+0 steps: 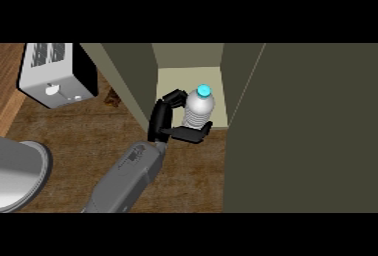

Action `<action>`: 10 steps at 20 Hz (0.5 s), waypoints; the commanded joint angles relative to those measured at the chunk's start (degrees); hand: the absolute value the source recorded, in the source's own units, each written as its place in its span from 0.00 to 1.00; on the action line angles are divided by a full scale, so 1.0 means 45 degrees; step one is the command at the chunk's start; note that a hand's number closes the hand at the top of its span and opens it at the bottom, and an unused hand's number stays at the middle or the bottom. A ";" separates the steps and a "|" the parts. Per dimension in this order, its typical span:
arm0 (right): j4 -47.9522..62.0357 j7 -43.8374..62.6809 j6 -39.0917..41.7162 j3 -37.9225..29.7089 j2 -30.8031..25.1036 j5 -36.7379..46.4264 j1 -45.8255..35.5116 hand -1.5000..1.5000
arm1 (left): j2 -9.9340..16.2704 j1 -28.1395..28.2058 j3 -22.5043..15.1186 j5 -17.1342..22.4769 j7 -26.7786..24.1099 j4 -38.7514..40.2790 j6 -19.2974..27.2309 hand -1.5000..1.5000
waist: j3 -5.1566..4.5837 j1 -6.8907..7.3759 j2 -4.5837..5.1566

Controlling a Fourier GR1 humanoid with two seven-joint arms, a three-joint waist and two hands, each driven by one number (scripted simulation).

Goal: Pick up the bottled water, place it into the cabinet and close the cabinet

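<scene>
Worktop: a dark brown wood-grain surface (88, 135) fills the middle and left of the head view, with a lighter wooden strip running along its far left edge.
Cabinet: an olive-grey cabinet (303, 130) stands at the worktop's right side, its front open; the pale inner floor (177, 82) shows between a slanted left door panel (122, 80) and the big right-hand wall.
Bottled water: the clear ribbed bottle (198, 111) with a bright blue cap stands upright at the cabinet's opening, near the front edge of the pale floor.
Hand: one black hand (164, 120) on a grey forearm comes up from the lower edge (which arm it belongs to cannot be told for sure); its fingers curl round the bottle's left side and the thumb wraps under its base.
Toaster: a white toaster (55, 75) sits at the worktop's far left corner.
Pan: a grey round metal vessel (18, 172) rests at the worktop's near left edge, partly cut off.
</scene>
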 commanded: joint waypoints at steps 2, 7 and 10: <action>-0.1197 0.0217 0.0419 -0.0659 -0.0316 -0.1394 0.0460 0.00 | -0.0003 -0.1720 0.0119 0.0725 0.0852 0.1091 0.0633 1.00 | 0.0001 0.0028 0.0040; -0.1234 0.0424 0.0501 -0.0881 -0.0301 -0.1510 0.0109 0.00 | -0.0003 -0.3349 0.0437 0.2170 0.1025 0.2710 0.1120 1.00 | -0.0009 -0.0295 0.0187; -0.0514 -0.0359 0.0790 -0.1288 -0.0262 -0.1541 0.0271 0.00 | -0.0003 -0.4392 0.0931 0.1427 0.0805 0.4280 0.1655 1.00 | 0.0005 -0.0297 0.0172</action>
